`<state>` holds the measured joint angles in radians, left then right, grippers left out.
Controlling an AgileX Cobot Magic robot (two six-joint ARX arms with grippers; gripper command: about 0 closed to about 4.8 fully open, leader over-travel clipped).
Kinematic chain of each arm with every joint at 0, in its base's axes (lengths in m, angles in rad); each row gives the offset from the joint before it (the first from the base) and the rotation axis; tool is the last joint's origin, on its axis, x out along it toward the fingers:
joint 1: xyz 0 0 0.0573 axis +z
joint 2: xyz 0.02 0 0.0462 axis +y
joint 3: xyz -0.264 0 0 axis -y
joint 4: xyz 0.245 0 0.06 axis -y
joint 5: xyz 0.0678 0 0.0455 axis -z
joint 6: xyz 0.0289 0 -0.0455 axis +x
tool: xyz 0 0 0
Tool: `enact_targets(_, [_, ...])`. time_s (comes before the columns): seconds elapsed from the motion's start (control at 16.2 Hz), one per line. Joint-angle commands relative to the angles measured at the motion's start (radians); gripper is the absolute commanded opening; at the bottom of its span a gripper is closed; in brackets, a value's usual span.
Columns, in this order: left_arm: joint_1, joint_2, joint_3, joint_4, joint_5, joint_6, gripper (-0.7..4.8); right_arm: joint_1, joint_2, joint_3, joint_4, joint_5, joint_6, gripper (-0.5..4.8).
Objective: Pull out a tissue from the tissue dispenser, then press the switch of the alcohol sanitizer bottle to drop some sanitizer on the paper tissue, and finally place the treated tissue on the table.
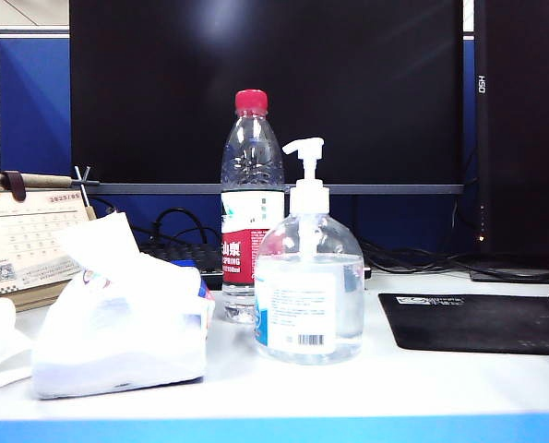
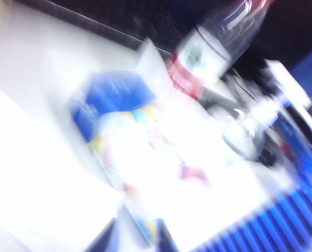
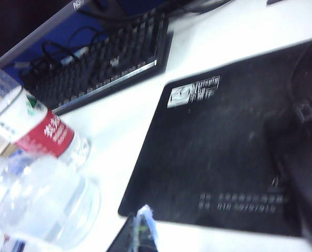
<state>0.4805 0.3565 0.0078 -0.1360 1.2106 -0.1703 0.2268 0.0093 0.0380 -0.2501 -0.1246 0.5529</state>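
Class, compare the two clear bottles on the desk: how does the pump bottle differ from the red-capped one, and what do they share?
The alcohol sanitizer bottle is squat and round-shouldered; the water bottle is taller and slimmer. The sanitizer is topped by a white pump, the switch; the water bottle has a red screw cap. The sanitizer's label is white with a barcode; the water bottle's is red and white. Both are clear plastic and stand upright on the table.

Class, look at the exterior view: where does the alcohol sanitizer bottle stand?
The alcohol sanitizer bottle stands near the table's middle, just in front of the water bottle, with the tissue dispenser to its left.
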Motion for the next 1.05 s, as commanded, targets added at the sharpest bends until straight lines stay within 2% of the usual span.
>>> enact_targets(0.06, [-0.008,-0.007,0.003,0.033,0.018,0.015,0.73,0.0,-0.007,-0.003,-0.014,0.048,-0.007,-0.05])
enact_targets(0.12, [-0.015,-0.007,0.003,-0.007,-0.063,0.042,0.73,0.002,-0.007,-0.003,-0.014,0.033,-0.003,-0.05])
enact_targets(0.37, [-0.018,-0.007,0.003,-0.012,-0.323,-0.058,0.73,0.0,-0.007,-0.003,-0.01,0.03,-0.003,-0.05])
enact_targets(0.49, [-0.019,-0.006,0.003,-0.009,-0.372,-0.064,0.73,0.0,-0.007,-0.003,-0.009,0.029,-0.004,-0.05])
enact_targets(0.62, [-0.029,-0.006,0.003,-0.005,-0.469,-0.091,0.72,0.0,-0.007,-0.003,-0.009,0.03,-0.004,-0.05])
enact_targets(0.68, [-0.038,-0.007,0.003,-0.003,-0.607,-0.119,0.71,0.0,-0.007,-0.003,-0.009,0.029,-0.004,-0.05])
enact_targets(0.8, [-0.041,-0.006,0.003,-0.006,-0.784,-0.144,0.72,0.0,-0.007,-0.003,-0.009,0.029,-0.004,-0.05])
enact_targets(0.87, [-0.041,-0.006,0.003,-0.009,-0.814,-0.154,0.72,0.0,-0.007,-0.003,-0.009,0.029,-0.004,-0.05])
enact_targets(1.05, [-0.043,-0.006,0.003,-0.012,-0.803,-0.155,0.72,0.0,-0.007,-0.003,-0.009,0.029,-0.004,-0.05])
